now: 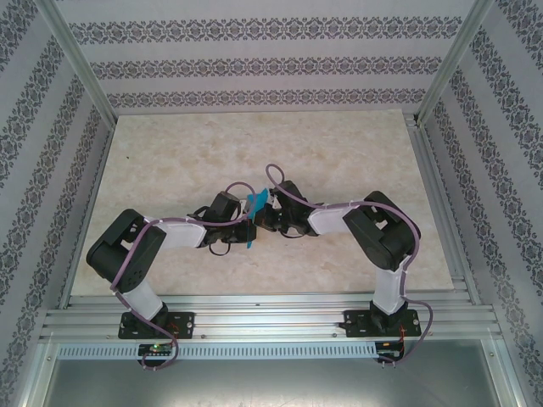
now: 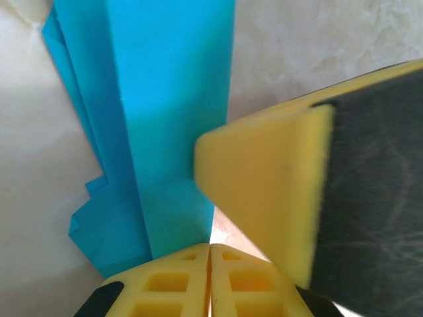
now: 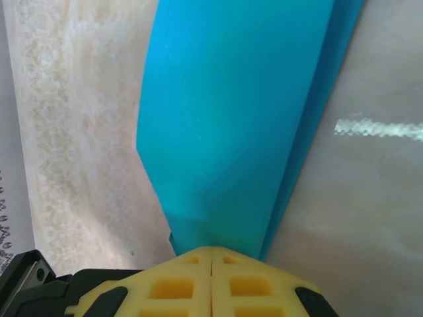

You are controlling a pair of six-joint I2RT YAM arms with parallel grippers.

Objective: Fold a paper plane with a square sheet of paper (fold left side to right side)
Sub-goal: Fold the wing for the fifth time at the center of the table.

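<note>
The paper plane [image 1: 254, 217] is cyan-blue paper folded into a narrow, layered shape, resting on the table between my two arms at mid-table. My left gripper [image 1: 243, 225] reaches it from the left. In the left wrist view the left gripper [image 2: 210, 248] has its yellow jaws pressed together on the lower right edge of the paper plane [image 2: 165, 119]. My right gripper [image 1: 266, 220] comes from the right. In the right wrist view the right gripper [image 3: 211, 252] is shut on the paper plane's [image 3: 231, 112] narrow end. One right finger [image 2: 264, 198] shows close by in the left wrist view.
The marble-patterned table [image 1: 254, 144] lies under the arms. Patterned walls and metal frame posts [image 1: 81, 59] enclose it on three sides. An aluminium rail [image 1: 271, 318] with both arm bases runs along the near edge.
</note>
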